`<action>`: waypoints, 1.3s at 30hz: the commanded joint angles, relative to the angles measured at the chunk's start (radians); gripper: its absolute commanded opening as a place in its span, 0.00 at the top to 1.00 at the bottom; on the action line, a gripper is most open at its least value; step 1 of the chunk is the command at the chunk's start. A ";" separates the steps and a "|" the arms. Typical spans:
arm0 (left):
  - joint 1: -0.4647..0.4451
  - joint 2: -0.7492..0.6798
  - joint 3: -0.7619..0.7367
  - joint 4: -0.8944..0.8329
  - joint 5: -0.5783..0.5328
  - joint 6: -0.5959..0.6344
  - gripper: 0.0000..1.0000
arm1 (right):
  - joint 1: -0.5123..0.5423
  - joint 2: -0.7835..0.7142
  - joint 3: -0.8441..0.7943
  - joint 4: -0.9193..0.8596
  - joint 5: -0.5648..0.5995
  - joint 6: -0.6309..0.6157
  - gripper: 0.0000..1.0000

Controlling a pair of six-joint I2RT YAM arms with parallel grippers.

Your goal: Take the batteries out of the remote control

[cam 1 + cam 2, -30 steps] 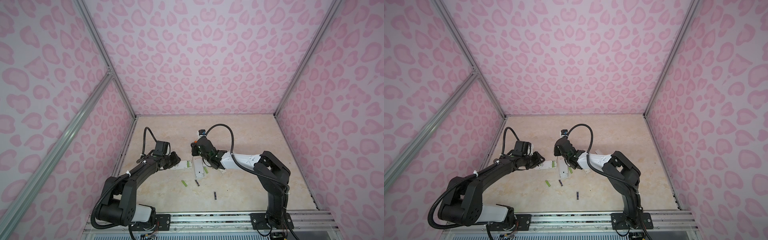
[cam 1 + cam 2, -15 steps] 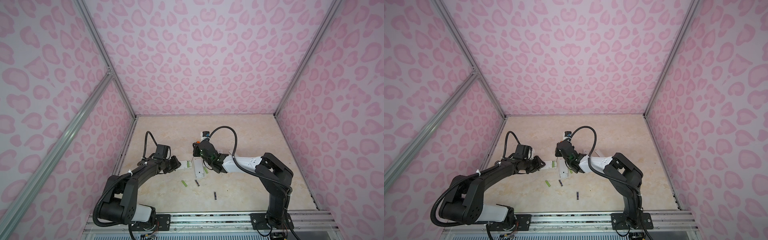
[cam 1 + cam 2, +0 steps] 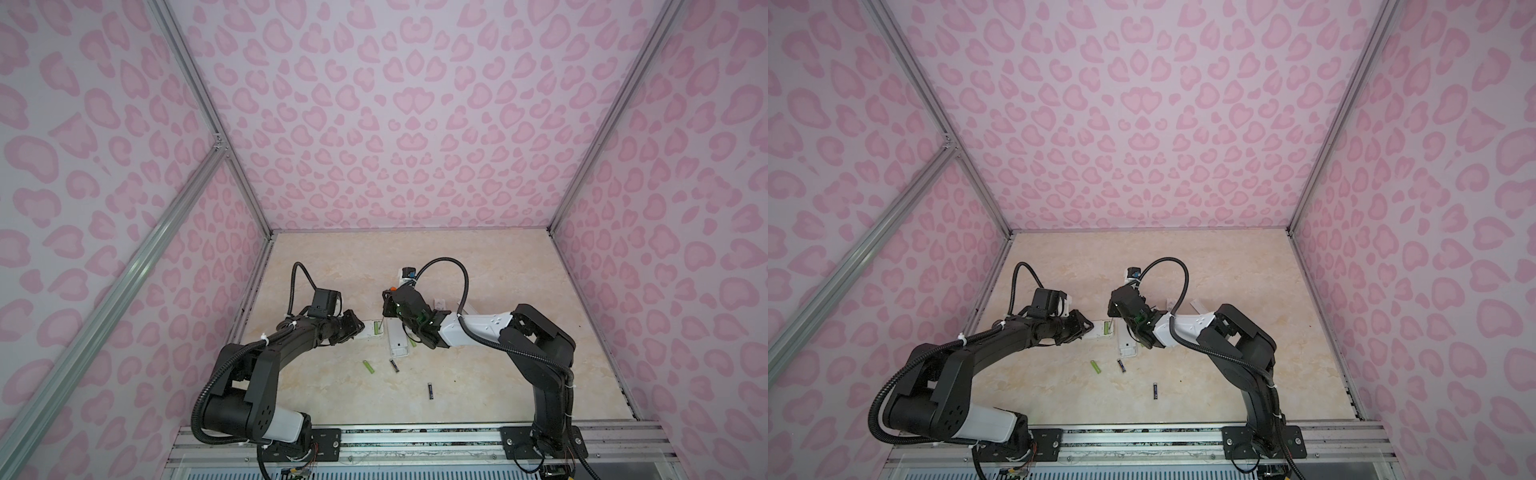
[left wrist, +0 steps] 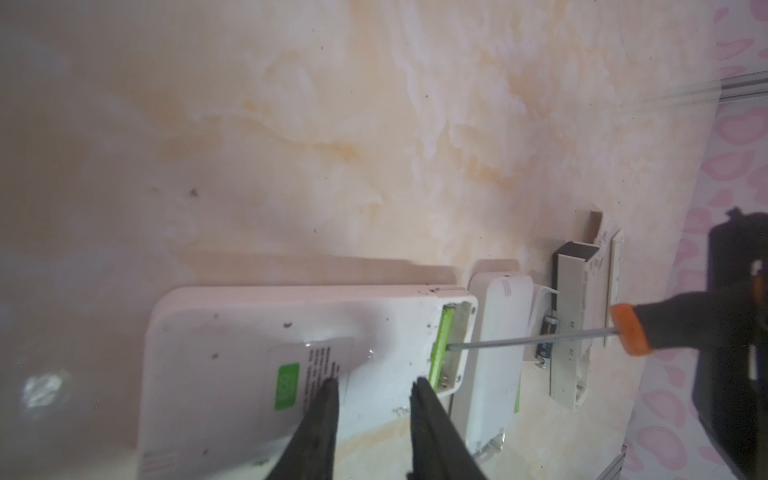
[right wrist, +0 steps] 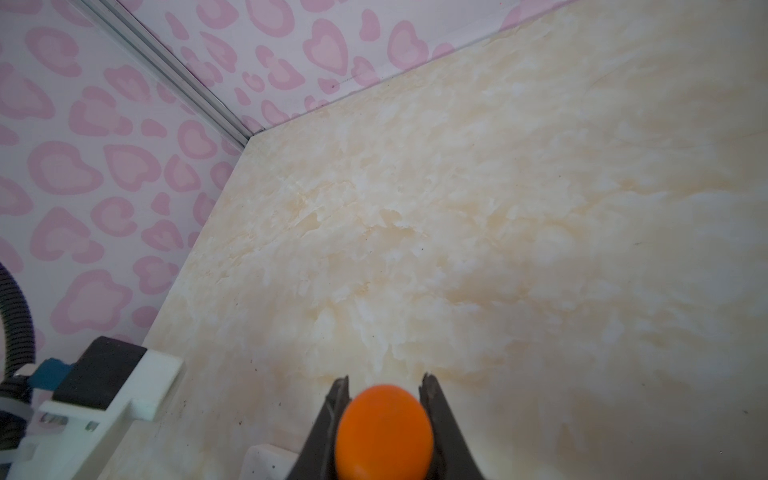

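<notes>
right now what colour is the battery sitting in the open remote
Lime green. The battery shows best in the left wrist view.

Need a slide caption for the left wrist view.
Orange-and-black-handled screwdriver tip meets lime green cylindrical battery in open white plastic remote.

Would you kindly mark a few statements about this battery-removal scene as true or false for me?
1. The right gripper grips the screwdriver. True.
2. The screwdriver's tip is at a green battery in the open compartment of a remote. True.
3. The left gripper holds a battery. False: its parted fingers sit over the remote's back, with nothing between them.
4. Every loose battery on the table is green. False: two black batteries lie there too.
</notes>
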 commanded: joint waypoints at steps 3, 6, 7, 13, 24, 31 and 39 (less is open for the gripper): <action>0.000 0.008 -0.008 -0.018 -0.008 0.002 0.66 | -0.007 0.034 0.004 0.061 -0.011 0.056 1.00; 0.001 0.001 -0.018 -0.006 -0.003 -0.007 0.67 | -0.014 0.045 0.007 0.072 -0.023 0.092 1.00; 0.000 0.000 -0.023 -0.004 -0.003 -0.010 0.67 | -0.013 0.046 0.009 0.072 -0.021 0.093 1.00; 0.000 0.000 -0.034 -0.001 0.006 -0.015 0.67 | -0.010 0.056 -0.004 0.088 0.012 0.108 1.00; 0.000 -0.022 -0.068 0.009 0.005 -0.036 0.68 | -0.010 0.071 -0.025 0.148 0.001 0.184 1.00; 0.000 -0.026 -0.073 0.016 0.009 -0.044 0.68 | -0.024 0.068 -0.064 0.197 -0.004 0.249 1.00; 0.000 -0.034 -0.087 0.019 0.005 -0.047 0.68 | -0.034 0.074 -0.090 0.227 -0.013 0.292 1.00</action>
